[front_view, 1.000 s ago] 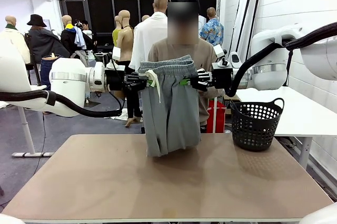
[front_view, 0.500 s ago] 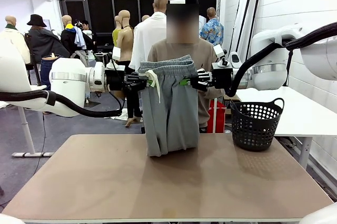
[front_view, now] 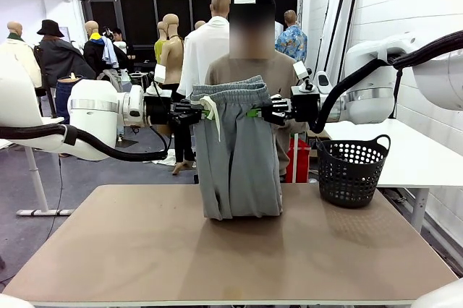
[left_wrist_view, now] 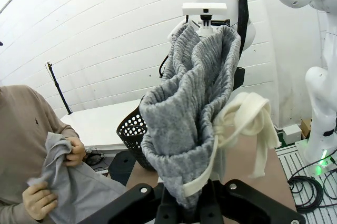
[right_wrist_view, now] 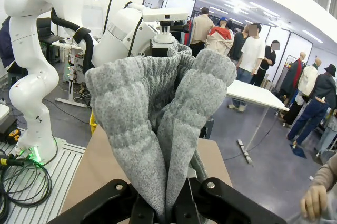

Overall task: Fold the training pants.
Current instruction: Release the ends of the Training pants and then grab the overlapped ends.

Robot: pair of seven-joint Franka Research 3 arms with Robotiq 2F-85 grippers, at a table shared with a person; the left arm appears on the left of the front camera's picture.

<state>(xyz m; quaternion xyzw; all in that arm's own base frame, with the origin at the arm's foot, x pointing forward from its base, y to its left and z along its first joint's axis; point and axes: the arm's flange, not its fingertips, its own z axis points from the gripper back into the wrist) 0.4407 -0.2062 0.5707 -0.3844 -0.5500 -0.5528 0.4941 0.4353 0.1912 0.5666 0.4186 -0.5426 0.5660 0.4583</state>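
Front view: training pants (front_view: 235,156) hang, bottom edge on table (front_view: 145,250), basket (front_view: 352,170) apart.

The training pants (front_view: 236,160) hang between left pincer (front_view: 198,111) and right pincer (front_view: 255,112), above the table (front_view: 137,250).

Light grey training pants (front_view: 235,149) hanging upright between two tools.
The gathered waistband (front_view: 226,92) spans from the left tool (front_view: 194,111) to the right tool (front_view: 255,113), each pinching one end. The pale drawstring (front_view: 215,118) dangles just beside the left tool. The soft jersey drops straight below both toward the bench (front_view: 231,250); contact unclear.
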